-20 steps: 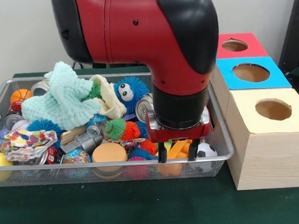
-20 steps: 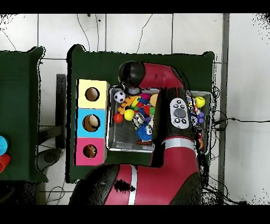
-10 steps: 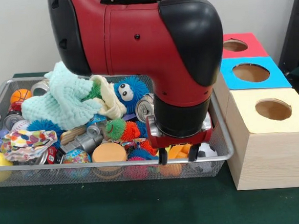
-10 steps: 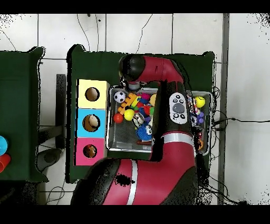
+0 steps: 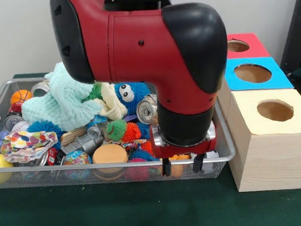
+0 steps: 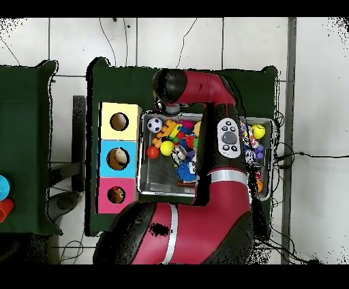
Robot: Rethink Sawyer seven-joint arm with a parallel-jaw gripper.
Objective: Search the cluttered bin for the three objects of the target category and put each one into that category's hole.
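The wire-mesh bin point(image 5: 92, 169) is full of clutter. The mint-green waffle-knit cloth point(image 5: 62, 101) lies piled at its back left, with the cream cloth point(image 5: 111, 103) beside it. The polka-dot cloth point(image 5: 26, 142) lies at the front left. My gripper point(image 5: 182, 166) is open and empty, its fingertips hanging over the bin's near rim at the right end, far from all three cloths. The round hole point(image 5: 275, 110) of the yellow-faced box is to the right of the bin and also shows in the overhead view point(image 6: 119, 121). In the overhead view the arm hides the gripper.
The blue-faced box point(image 5: 252, 73) and the red-faced box point(image 5: 236, 46) stand behind the yellow one. Spiky rubber balls point(image 5: 132, 131), drink cans point(image 5: 146, 109), an orange disc point(image 5: 110, 153) and a soccer ball point(image 6: 155, 125) fill the bin. My big red arm point(image 5: 135, 41) hangs over its right half.
My gripper has moved towards the bin's near rim in the front view; its tips now hang over the rim. It stays open and empty. The cloths have not moved.
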